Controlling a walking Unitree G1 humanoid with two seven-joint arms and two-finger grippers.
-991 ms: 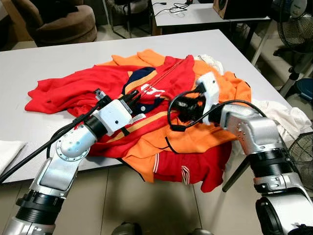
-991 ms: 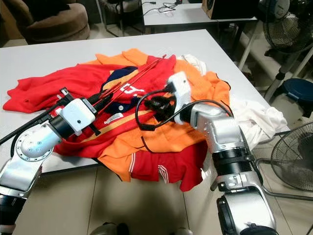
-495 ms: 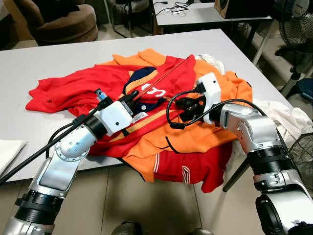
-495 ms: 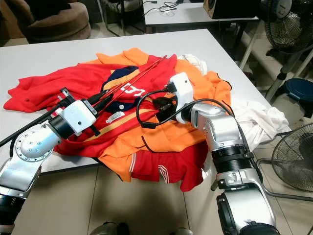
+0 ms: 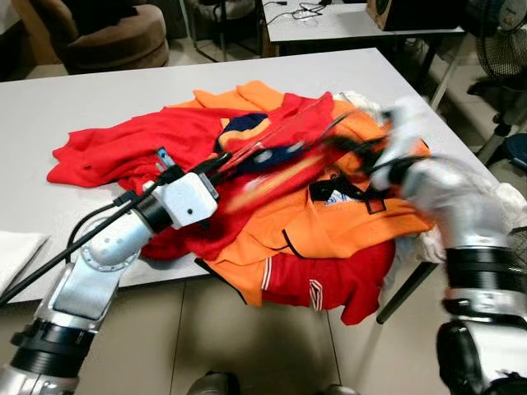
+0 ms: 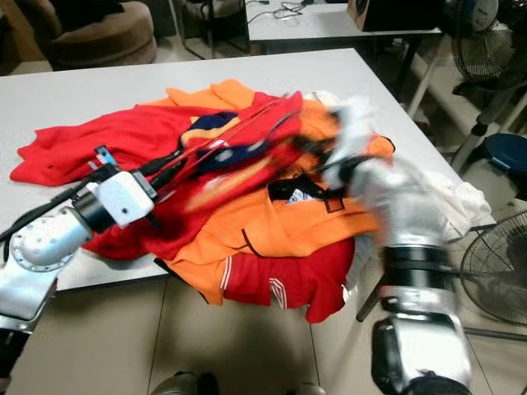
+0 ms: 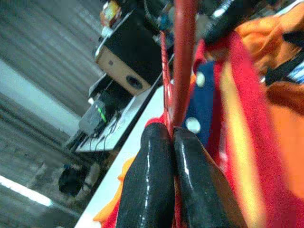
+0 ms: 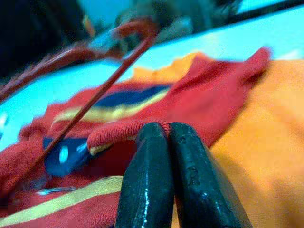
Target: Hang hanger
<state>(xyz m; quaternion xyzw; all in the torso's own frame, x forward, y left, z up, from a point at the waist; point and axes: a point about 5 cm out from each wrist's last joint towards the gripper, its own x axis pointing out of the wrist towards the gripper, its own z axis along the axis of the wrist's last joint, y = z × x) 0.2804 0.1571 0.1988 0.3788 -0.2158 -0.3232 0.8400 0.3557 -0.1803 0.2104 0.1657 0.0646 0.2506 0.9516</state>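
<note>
Now both grippers are working a red shirt onto the wire hanger!
Left gripper (image 7: 173, 137) is pinching the red wire hanger (image 7: 183, 61) above the clothes pile on the white table (image 5: 90, 99); right gripper (image 8: 167, 130) is clamping the red polo shirt (image 8: 199, 104) by its collar. Best, I'd say, to keep the hanger steady while the cloth is drawn along.

You have a white table (image 5: 49, 107) before you, with orange shirts (image 5: 346, 230) heaped on it and draped over its near edge. A white cloth (image 5: 15, 251) lies at the table's left corner. Beyond stand a brown armchair (image 5: 107, 37) and a second table (image 5: 346, 20); a fan (image 6: 498, 276) sits at right.
</note>
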